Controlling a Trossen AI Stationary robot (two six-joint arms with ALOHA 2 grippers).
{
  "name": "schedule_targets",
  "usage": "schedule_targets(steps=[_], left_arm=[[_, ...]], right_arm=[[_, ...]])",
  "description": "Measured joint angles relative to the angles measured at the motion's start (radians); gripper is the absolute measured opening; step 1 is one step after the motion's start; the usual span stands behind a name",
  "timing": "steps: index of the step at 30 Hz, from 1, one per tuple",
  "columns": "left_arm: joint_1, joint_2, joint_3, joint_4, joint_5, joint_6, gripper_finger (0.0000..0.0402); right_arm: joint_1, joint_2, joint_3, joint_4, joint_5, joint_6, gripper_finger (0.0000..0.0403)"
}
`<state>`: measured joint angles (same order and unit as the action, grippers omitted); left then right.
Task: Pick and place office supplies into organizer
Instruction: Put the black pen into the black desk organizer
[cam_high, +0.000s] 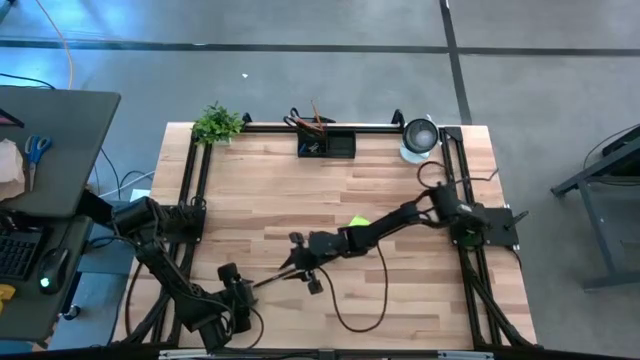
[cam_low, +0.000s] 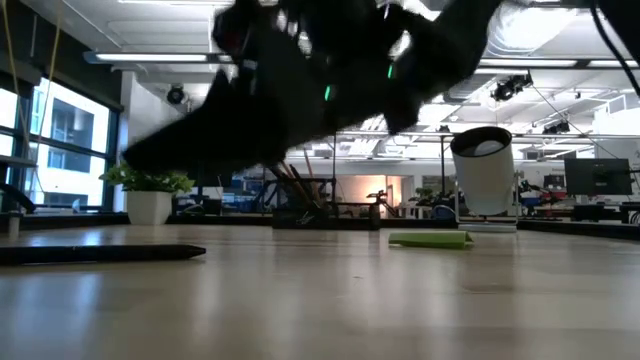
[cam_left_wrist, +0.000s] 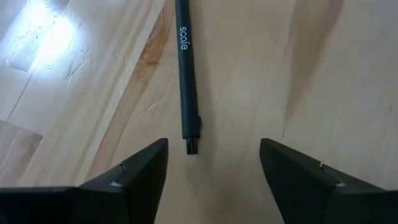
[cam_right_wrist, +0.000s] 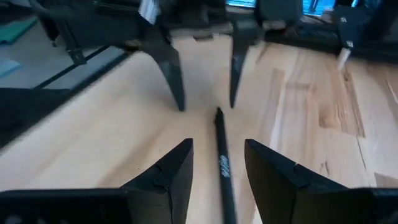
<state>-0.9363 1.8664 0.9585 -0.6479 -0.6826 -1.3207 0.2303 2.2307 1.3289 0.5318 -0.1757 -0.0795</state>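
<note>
1. Left end effector (cam_left_wrist: 211, 180) is wide open, hovering low over the counter (cam_left_wrist: 336, 74), nothing in it.
2. A black pen (cam_left_wrist: 186, 74) lies flat on the wood, its end just in front of the gap between the left fingers, not touching either one.
3. Right end effector (cam_right_wrist: 217, 168) faces it from the pen's other end, fingers apart either side of the barrel, no clear contact.
4. Lime-green sticky-note pad (cam_high: 359, 222) sits just behind the right arm.
5. Organizer (cam_high: 327, 144) is well away at the far edge, a few pencils poking out.
</note>
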Motion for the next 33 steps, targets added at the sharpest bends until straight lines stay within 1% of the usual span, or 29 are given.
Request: schedule_targets(steps=[4, 6, 9, 15, 19, 23, 27, 30, 33], left_arm=[[-0.001, 0.0, -0.001, 0.0, -0.011, -0.007, 0.0248], [-0.001, 0.0, -0.002, -0.003, -0.015, -0.018, 0.0248], [0.0, 0.0, -0.002, -0.001, -0.018, -0.019, 0.0248], [0.0, 0.001, -0.002, 0.003, -0.045, -0.025, 0.0248], [0.0, 0.001, -0.002, 0.005, -0.053, -0.045, 0.0248], [0.0, 0.001, -0.002, 0.007, -0.055, -0.046, 0.0248], [0.0, 0.001, -0.002, 0.008, -0.063, -0.053, 0.0248], [0.0, 0.002, 0.009, 0.008, -0.079, -0.075, 0.0248], [0.0, 0.002, 0.05, 0.004, -0.103, -0.07, 0.0248]], right_arm=[[-0.016, 0.089, 0.0, 0.122, -0.018, 0.01, 0.0138], [-0.021, 0.121, 0.0, 0.145, -0.039, 0.011, 0.0138], [-0.023, 0.148, 0.0, 0.15, -0.053, 0.019, 0.0138], [-0.023, 0.154, 0.0, 0.129, -0.056, 0.012, 0.0133], [-0.022, 0.154, 0.001, 0.11, -0.031, -0.001, 0.0108], [-0.02, 0.152, 0.003, 0.079, 0.01, -0.03, 0.0062], [-0.02, 0.151, 0.003, 0.074, 0.009, -0.034, 0.0018], [-0.02, 0.15, 0.003, 0.072, 0.008, -0.032, 0.0017], [-0.023, 0.129, 0.001, 0.035, 0.01, -0.014, 0.0033]])
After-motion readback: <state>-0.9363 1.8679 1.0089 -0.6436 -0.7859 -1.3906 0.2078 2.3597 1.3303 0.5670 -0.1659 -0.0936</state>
